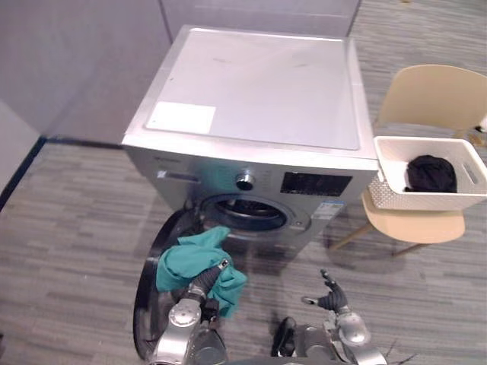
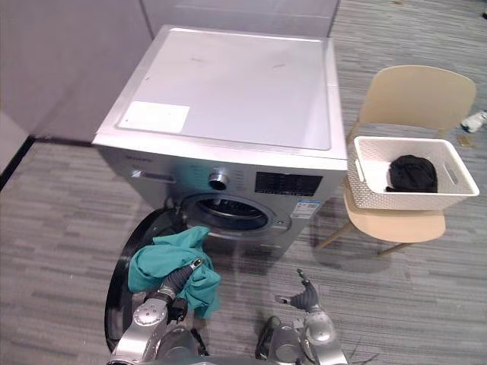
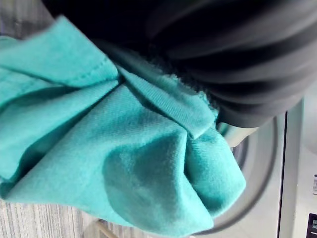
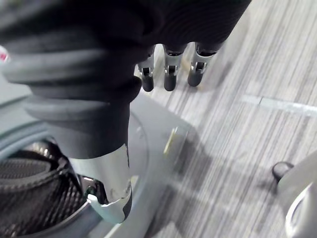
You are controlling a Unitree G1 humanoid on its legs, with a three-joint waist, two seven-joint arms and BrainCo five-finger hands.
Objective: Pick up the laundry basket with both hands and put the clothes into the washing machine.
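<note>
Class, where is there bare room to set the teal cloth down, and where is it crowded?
Free: the washer top, bare but for a label; the floor before the chair. Crowded: the basket occupies the chair seat; the cloth on the left robot hand hangs before the drum.

- Right hand [image 1: 332,293]: slim silver fingers [image 4: 168,69] set in a close row, each ending in a dark, rounded tip.
- Just behind the fingers, a dark ribbed cover [image 4: 74,59] wraps the back of the hand and the wrist in thick, soft folds, like a bellows.
- Set apart from the fingers, the thumb [image 4: 111,188] is a broad segment of polished silver with a dark edge at its tip.
- Beyond the cover, on the side away from the fingers, the right arm [image 1: 354,331] is silver-grey with smooth, rounded casing.
- Left hand [image 1: 204,280]: a matching cover [image 3: 237,59], matte charcoal with deep parallel ridges.
- Left arm [image 1: 183,319]: silver-grey, with a rounded metal casing.
</note>
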